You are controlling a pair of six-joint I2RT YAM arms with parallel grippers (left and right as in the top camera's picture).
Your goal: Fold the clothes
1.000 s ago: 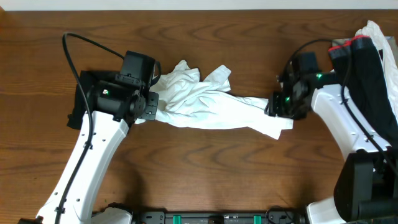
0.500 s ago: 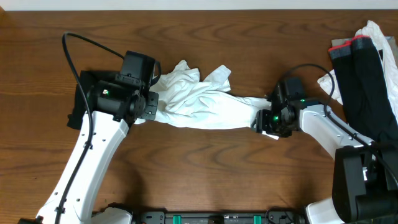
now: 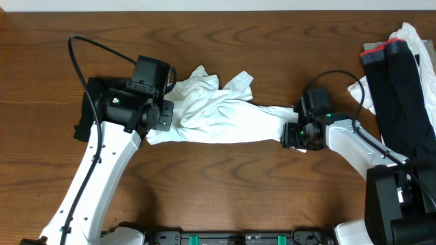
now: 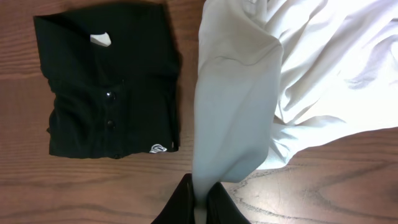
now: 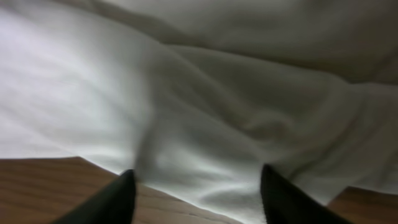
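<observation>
From our right gripper (image 5: pixel 196 180), the fingers stand apart with white cloth bulging between them; whether they grip it we cannot tell. That cloth is the white T-shirt (image 3: pixel 225 116), stretched left to right across the table (image 3: pixel 225 184), so its long axis runs from one tool to the other. Our left gripper (image 4: pixel 198 202) is shut on the shirt's opposite end, its arm reaching in from the front edge. Farther off lie a folded black garment (image 4: pixel 109 81) and piled clothes (image 3: pixel 402 82).
</observation>
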